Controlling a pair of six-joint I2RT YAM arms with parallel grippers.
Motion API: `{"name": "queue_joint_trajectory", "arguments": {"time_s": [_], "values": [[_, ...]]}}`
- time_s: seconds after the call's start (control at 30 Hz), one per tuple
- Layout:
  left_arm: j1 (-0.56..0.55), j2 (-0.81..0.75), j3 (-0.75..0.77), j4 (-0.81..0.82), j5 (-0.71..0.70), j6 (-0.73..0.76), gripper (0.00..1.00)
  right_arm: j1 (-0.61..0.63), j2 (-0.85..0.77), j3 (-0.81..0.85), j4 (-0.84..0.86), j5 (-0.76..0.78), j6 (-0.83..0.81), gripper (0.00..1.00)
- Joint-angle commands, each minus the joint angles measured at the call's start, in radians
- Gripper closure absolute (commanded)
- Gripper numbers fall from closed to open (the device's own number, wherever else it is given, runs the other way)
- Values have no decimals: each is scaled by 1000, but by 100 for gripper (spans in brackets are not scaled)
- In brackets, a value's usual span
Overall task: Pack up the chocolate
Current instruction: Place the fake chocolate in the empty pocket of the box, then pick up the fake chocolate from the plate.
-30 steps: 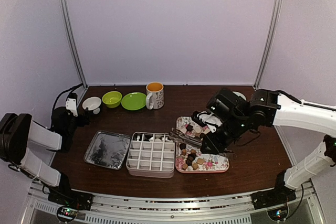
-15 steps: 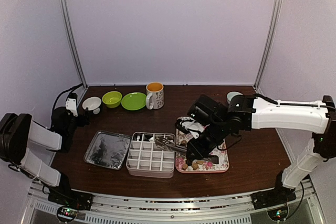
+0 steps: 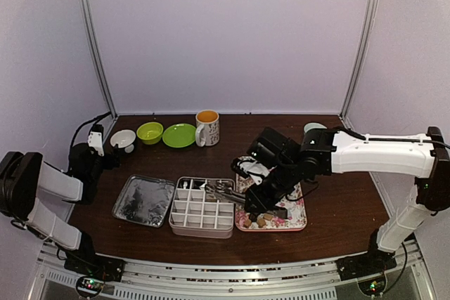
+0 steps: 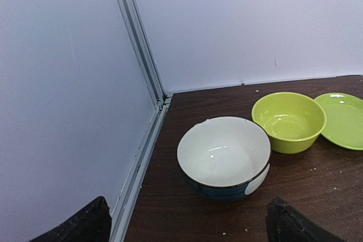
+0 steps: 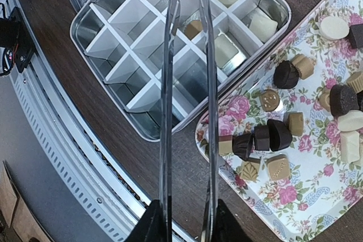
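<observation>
Several chocolates (image 5: 278, 134), dark, tan and white, lie on the pink floral tray (image 5: 317, 196), which also shows from above (image 3: 292, 219). A divided metal box (image 5: 170, 43) stands left of it (image 3: 202, 209); a few white pieces (image 5: 262, 26) lie in its far compartments. My right gripper (image 5: 187, 219) is shut on thin metal tongs (image 5: 167, 111), whose tips hang slightly spread over a compartment holding a tan piece (image 5: 194, 28). From above, the right gripper (image 3: 259, 200) is over the tray's left edge. My left gripper (image 4: 187, 225) stands open and holds nothing, far left (image 3: 109, 158).
A white bowl (image 4: 224, 154), a green bowl (image 4: 288, 120) and a green plate (image 4: 343, 120) sit at the back left. A mug (image 3: 207, 126) stands beside them. A shiny metal lid (image 3: 144, 200) lies left of the box. A small pale cup (image 3: 313, 128) stands at the back right.
My right arm has swung left, carrying the tongs from above the tray to above the box. The tongs' arms have spread a little. The left arm has stayed still.
</observation>
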Motion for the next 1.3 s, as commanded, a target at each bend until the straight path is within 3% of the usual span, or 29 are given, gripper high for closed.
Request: {"name": "queue_joint_trajectory", "arguments": {"time_s": [0.0, 0.77, 1.27], "values": [[7, 1, 22, 53, -2, -6, 2, 4, -24, 26, 25, 44, 13, 71], [6, 1, 22, 52, -2, -6, 2, -35, -283, -173, -78, 235, 121, 72], [7, 1, 22, 53, -2, -7, 2, -79, -238, -217, -70, 304, 151, 68]]}}
